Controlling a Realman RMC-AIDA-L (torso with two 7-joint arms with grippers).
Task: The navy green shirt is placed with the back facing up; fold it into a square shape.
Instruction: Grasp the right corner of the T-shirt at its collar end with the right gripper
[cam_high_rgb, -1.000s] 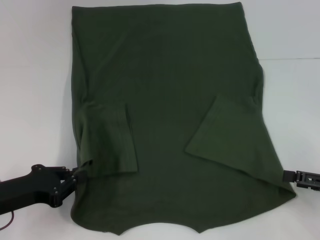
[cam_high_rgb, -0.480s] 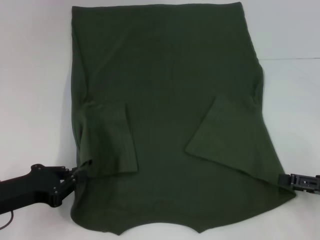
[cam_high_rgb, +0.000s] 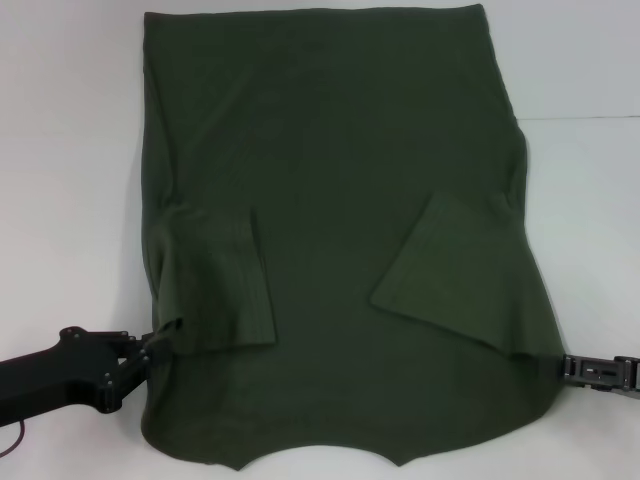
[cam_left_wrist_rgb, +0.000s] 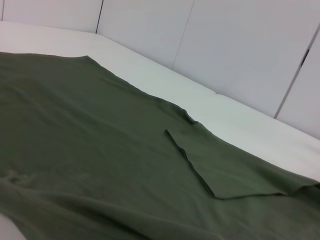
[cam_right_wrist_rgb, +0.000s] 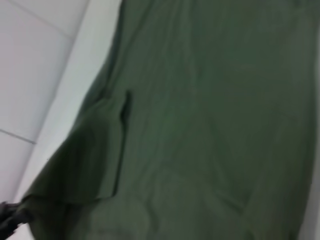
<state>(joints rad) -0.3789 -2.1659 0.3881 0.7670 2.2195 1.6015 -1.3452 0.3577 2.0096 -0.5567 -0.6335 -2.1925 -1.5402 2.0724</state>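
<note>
Right gripper moved inward, shirt corner at 4 o'clock gathered | grips: cannot tell (left gripper at 8 o'clock) | labels: none legible

Navy green shirt spread flat over white worktop, filling most of view. Fabric dark olive, soft knit, faint wrinkles near close edge. One sleeve folded inward, lying on top of shirt body, its hem edge a straight dark line. Far shirt edge runs along bare strip of worktop. Pale wall panels with dark vertical seams rise behind worktop.
</note>
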